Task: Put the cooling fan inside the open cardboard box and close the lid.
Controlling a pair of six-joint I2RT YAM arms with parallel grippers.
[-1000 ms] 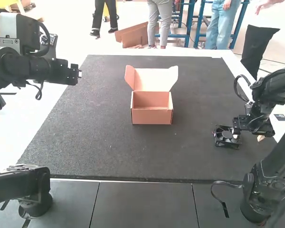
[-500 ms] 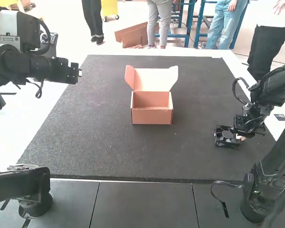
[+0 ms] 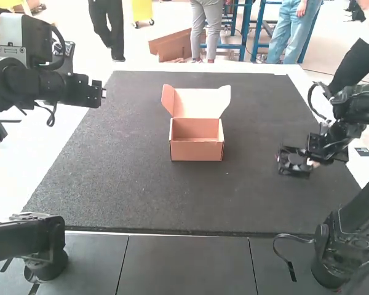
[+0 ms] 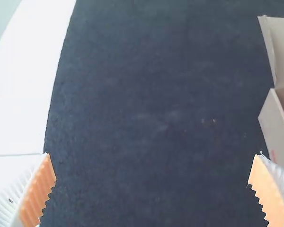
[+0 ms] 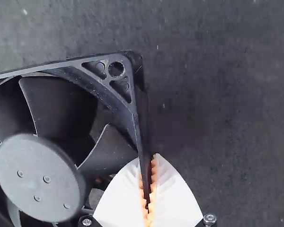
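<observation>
Right gripper (image 5: 146,191): white ribbed fingers (image 5: 118,203) pressed together on the thin side wall of the cooling fan (image 5: 61,142). The orange pads bite the black frame just below one corner. The hold is on the rim only. The hub and blades hang off to one side of the pinch.

High view: the fan sits at the right side of the black mat (image 3: 111,172), close to the mat's right edge, with the right gripper just beside it on the outboard side. The fan looks tilted. Cannot tell whether its lower edge touches the mat or is just clear of it.

Cardboard box (image 3: 197,140): middle of the mat, well apart from the fan. It is open, with the lid (image 3: 197,101) standing upright along the far wall and its side tabs splayed. What can be seen of the inside is bare.

Left gripper (image 4: 146,194): fingers spread wide, nothing between them. It hangs above the far left part of the mat, with the box's near corner at the margin of the left wrist view.

Step in hand, as I judge it: grasp made, and the fan is at the start of the carry. Insertion and lid closing are not yet done.

Next move calls for:
- Lift clear of the mat, then travel left to a point over the box opening.
- Mind the off-centre pinch. The fan may pivot about the pads, so bring it near level before lowering it between the walls.
- Release low inside the box, not from a height.
- Fold the lid forward and down. The free left arm looks well placed for this.
</observation>
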